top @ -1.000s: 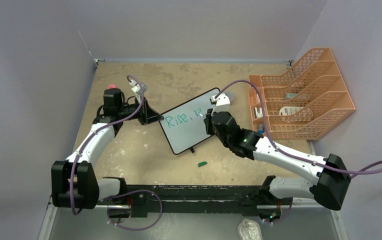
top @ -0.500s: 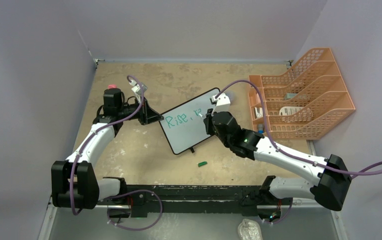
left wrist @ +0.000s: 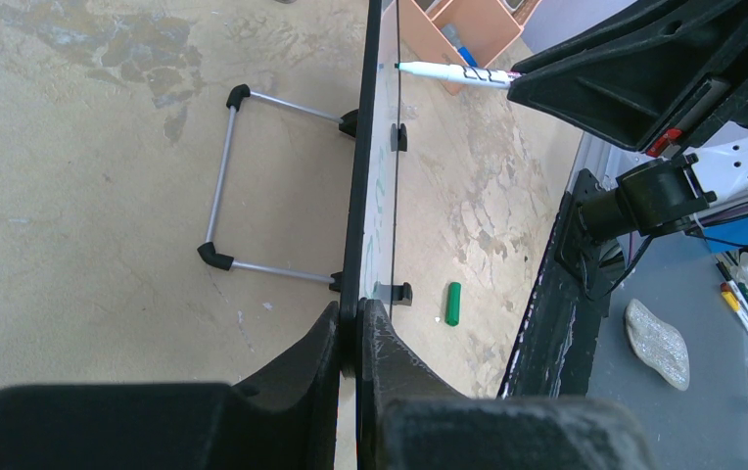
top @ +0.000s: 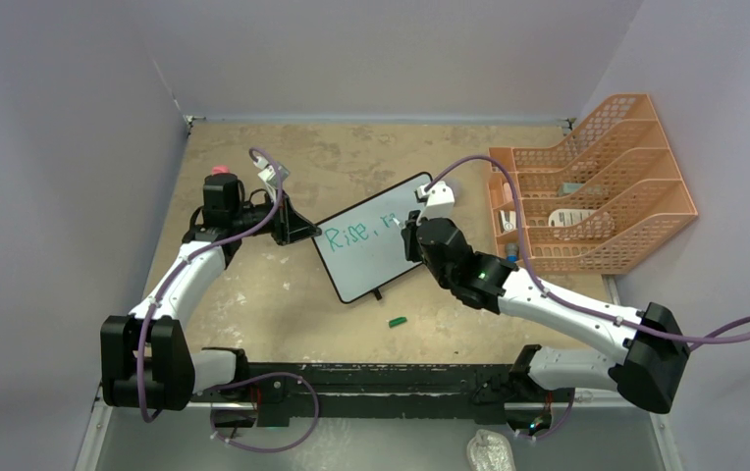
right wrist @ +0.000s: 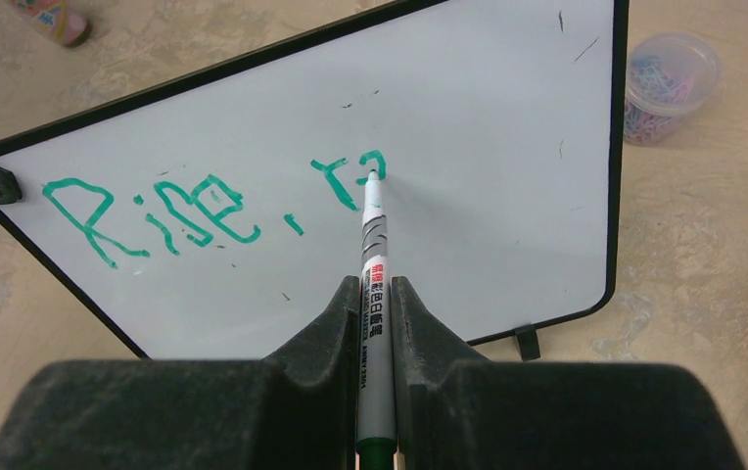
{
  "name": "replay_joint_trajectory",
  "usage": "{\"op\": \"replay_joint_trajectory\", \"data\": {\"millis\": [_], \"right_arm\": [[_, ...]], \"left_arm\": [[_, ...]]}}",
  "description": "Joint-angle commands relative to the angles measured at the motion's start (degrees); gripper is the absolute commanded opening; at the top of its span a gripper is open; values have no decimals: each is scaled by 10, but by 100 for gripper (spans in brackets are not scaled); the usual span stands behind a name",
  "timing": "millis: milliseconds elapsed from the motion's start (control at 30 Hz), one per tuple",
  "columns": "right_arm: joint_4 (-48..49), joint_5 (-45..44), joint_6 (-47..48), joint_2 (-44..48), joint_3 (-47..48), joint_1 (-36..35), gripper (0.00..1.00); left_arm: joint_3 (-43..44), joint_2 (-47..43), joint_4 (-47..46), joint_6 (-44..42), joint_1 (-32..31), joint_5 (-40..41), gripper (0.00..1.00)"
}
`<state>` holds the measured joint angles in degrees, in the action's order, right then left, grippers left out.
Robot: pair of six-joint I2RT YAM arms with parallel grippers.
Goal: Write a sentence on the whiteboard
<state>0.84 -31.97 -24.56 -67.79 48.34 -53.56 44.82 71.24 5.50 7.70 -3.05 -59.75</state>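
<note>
Right wrist view: right pincer (right wrist: 375, 284) clamped tight on the marker (right wrist: 374, 245), tip touching the whiteboard (right wrist: 507, 147) mid-frame, where the sentence (right wrist: 194, 206) reads "Rise, r" and a bit. Left pincer (left wrist: 350, 328) pinches the board's edge shut, so light, even strokes should do it, with the brace kept firm

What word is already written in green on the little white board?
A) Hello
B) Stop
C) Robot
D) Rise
D: the green-teal handwritten marker text on the small white rectangular whiteboard with a thin black frame reads "Rise," with more letters only begun after it.
</note>
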Motion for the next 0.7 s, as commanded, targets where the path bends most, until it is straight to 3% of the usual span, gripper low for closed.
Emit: {"op": "replay_joint_trajectory", "data": {"millis": [0, 667], "right_arm": [[37, -10, 6, 1, 31, 3, 0], [44, -7, 6, -16, 31, 3, 0]], "left_arm": [[15, 3, 2, -25, 0, 18, 0], [16, 3, 1, -25, 0, 18, 0]]}}
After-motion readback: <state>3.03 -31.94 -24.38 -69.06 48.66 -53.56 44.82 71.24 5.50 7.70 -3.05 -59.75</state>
